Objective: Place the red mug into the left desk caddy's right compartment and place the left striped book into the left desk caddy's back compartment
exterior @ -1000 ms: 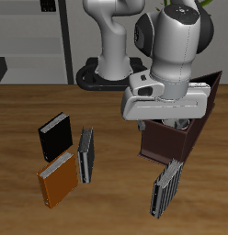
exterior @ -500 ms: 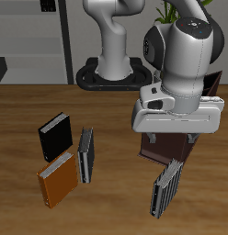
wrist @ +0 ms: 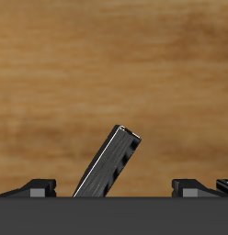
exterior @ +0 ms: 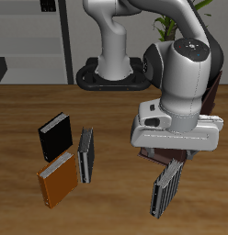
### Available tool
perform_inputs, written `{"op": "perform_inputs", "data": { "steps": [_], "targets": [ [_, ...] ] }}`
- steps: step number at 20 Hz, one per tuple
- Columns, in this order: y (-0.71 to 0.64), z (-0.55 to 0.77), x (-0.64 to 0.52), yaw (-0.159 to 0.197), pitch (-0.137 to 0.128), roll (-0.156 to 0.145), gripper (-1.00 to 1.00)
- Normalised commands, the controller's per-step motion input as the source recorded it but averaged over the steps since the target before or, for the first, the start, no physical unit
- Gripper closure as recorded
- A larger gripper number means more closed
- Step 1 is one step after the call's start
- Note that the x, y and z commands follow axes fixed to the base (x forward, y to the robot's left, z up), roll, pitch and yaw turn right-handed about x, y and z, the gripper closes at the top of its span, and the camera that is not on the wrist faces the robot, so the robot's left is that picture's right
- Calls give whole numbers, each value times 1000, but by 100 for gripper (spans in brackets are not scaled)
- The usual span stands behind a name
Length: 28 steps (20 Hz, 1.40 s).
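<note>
The left striped book point(exterior: 164, 189) stands upright near the table's front edge, just in front of the left desk caddy point(exterior: 214, 94). The caddy is a dark brown box, mostly hidden behind my hand, so its compartments cannot be made out. My gripper point(exterior: 174, 154) hangs above the book and the caddy's front end. In the wrist view the book point(wrist: 108, 163) lies below, between my two fingertips point(wrist: 35, 186), which stand wide apart and open, holding nothing. The red mug shows in neither view.
A second striped book point(exterior: 85, 153) stands farther across the table, with a black book point(exterior: 55, 135) behind it and an orange book point(exterior: 58, 179) beside it. The robot's base point(exterior: 111, 73) is at the back.
My hand has swung from over the caddy toward the table's front edge and lowered, now sitting over the left striped book. Nothing on the table has moved.
</note>
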Motion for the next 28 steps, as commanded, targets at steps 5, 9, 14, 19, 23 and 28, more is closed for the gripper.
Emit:
{"op": "perform_inputs", "data": {
  "steps": [5, 9, 14, 19, 23, 28],
  "targets": [
    [7, -244, 38, -19, -23, 17, -100],
    [-21, -287, 33, -50, -24, 2, -100],
    [-71, -334, 25, -55, 7, -7, -100],
    [-125, -272, -24, -17, 27, -20, -100],
    [-121, -314, 30, -42, 40, 4, -100],
    [22, -348, 53, -5, 50, -19, -100]
  ]
}}
